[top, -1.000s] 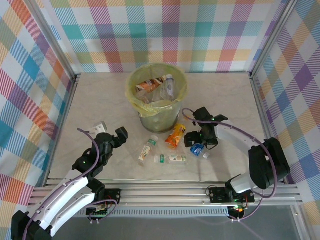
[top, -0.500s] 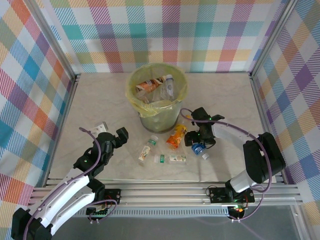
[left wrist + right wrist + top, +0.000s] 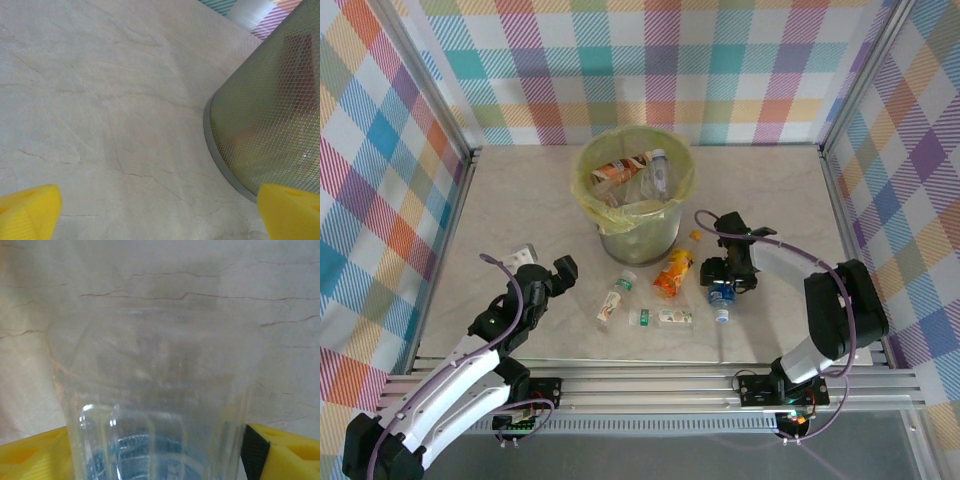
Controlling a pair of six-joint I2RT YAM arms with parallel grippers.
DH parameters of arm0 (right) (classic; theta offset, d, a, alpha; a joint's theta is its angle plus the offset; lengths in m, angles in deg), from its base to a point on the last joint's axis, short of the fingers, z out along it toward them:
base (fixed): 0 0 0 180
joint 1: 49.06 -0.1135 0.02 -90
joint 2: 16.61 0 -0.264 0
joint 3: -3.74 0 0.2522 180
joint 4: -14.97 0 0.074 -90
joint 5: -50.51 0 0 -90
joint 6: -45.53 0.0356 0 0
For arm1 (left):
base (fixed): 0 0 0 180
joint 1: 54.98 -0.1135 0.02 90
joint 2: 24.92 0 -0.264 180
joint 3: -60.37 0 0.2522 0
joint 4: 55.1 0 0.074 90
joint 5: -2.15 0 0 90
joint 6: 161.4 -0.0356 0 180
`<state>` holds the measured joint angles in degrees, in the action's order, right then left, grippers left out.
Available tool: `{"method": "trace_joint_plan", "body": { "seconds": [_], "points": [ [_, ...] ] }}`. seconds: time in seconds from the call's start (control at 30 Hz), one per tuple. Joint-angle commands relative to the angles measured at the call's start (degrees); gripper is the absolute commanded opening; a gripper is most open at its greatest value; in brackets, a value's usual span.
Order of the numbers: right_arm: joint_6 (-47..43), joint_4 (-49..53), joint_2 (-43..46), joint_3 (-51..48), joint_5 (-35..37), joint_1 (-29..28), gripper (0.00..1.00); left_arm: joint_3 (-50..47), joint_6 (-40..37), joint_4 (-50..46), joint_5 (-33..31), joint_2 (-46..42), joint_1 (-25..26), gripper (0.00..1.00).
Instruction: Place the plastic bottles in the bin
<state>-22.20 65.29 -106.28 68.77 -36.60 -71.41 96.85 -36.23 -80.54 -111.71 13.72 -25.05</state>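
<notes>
We count several plastic bottles (image 3: 620, 171) already in the bin (image 3: 588, 192) at twelve o'clock, four left at its five to six o'clock, the right gripper (image 3: 722, 287) closing on the blue-labelled bottle (image 3: 721, 300), the left gripper (image 3: 563, 268) spread wide.

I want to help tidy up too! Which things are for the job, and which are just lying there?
For the job: the bin; bottles already in it; orange bottle; white bottle with green cap; flat-lying bottle; blue-label bottle at the right hand.

Just lying about: white thing on the left, too small to tell what.
</notes>
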Motion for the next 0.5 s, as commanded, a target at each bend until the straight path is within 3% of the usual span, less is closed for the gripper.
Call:
{"method": "trace_joint_plan", "body": {
  "seconds": [0.0, 0.2, 0.47],
  "points": [
    [2.21, -0.96, -1.42, -1.09, -1.13, 0.87, 0.80, 1.10, 0.68, 0.20, -0.22, -0.11, 0.48, 1.00],
    [3.69, -1.56, -1.21, -1.43, -0.24, 1.18, 0.64, 1.05, 1.36, -0.27, -1.07, 0.11, 0.48, 1.00],
    [4.46, 4.66, 10.53, 0.68, 4.51, 1.17, 0.51, 1.03, 1.66, -0.10, -1.63, 0.63, 0.48, 1.00]
  ]
}}
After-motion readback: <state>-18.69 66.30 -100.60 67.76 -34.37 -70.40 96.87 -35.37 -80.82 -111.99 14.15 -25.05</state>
